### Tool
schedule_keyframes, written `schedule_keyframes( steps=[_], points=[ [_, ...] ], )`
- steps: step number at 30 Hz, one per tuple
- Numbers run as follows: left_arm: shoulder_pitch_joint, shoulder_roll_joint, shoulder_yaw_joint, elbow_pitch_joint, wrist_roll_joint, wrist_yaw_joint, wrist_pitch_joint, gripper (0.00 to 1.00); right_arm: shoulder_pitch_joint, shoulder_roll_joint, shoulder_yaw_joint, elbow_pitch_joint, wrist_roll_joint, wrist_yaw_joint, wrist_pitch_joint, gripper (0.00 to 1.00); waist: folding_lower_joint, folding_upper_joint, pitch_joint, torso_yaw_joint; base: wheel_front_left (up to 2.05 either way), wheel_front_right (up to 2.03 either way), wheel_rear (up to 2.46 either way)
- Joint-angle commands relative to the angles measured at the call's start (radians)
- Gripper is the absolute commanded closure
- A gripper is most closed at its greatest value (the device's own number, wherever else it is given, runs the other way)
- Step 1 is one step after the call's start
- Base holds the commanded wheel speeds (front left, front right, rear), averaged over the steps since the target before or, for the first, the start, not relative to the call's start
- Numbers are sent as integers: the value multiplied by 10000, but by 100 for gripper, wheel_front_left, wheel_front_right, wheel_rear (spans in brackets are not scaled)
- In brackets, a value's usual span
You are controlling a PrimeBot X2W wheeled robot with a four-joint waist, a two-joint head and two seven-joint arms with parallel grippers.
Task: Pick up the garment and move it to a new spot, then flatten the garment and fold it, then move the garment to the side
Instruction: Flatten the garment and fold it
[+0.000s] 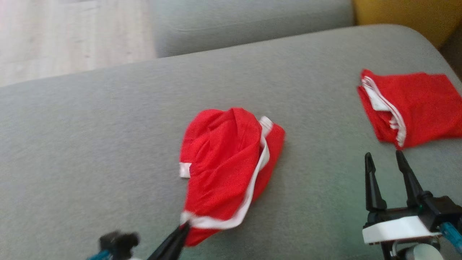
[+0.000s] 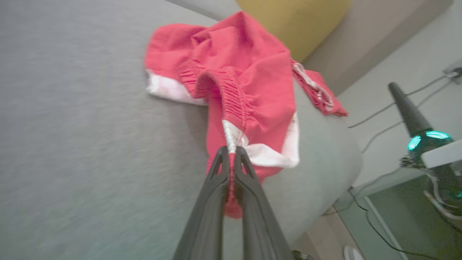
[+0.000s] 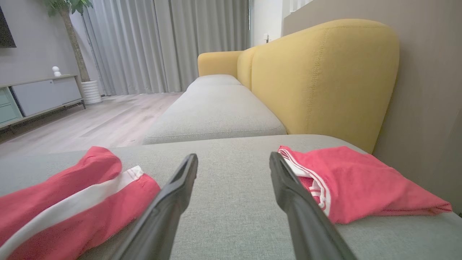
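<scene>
We look down on a broad grey cushion [image 1: 108,151] with a fine woven, slightly nubbly cover and a rounded edge. The garment [image 1: 223,169] lies at its middle in the head view. It is thin, smooth red cloth bunched into a rumpled oblong mound with soft ridges and folds. A white band runs down its 4 o'clock side and curls round the lower hem, and a small white tab sticks out at 9 o'clock. In the left wrist view a gathered elastic strip with rows of stitching arches through the red cloth. We take it for shorts, though the blur keeps us from being sure.

The left gripper [image 1: 184,227] comes in from 7 o'clock of the garment. Its two slim, dark, tapered fingers are pressed together on the white-edged corner nearest us, and the cloth draws to a point between them.

The right gripper [image 1: 383,155] sits at 4 o'clock of the garment, well apart from it. Its fingers are spread wide over bare cushion with nothing between them.

At 2 o'clock, near the cushion's right edge, lies a second piece [image 1: 422,104] in the same red with striped white trim, folded into a flat, rough rectangle. In the right wrist view a yellow backrest [image 3: 325,72] rises behind it, padded and rounded, with a stitched seam. Pale wood floor [image 1: 54,36] shows at 11 o'clock.
</scene>
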Motion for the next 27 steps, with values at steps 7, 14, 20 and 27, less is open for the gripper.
schedule_keyframes(
  steps=[7, 14, 20, 27],
  points=[
    [196, 614, 1601, 1861, 49, 767, -1526, 100, -41, -66, 203, -216, -233, 71, -109, 0, 1, 0, -461, 1186, 0, 0, 0],
    [58, 232, 1836, 3082, -255, 576, -2035, 0, -59, -66, 266, -146, -232, 71, -109, 0, 1, 0, -548, 1356, 0, 0, 0],
    [312, 516, 2102, 3232, -542, 846, -1812, 0, 74, -66, 251, -128, -200, 71, -109, 0, 1, 0, -597, 1245, 0, 0, 0],
    [-25, 992, 2694, 1888, -98, 1949, -2144, 0, 55, -66, 229, -193, -181, 71, -109, 0, 1, 0, -514, 1095, 0, 0, 0]
  ],
)
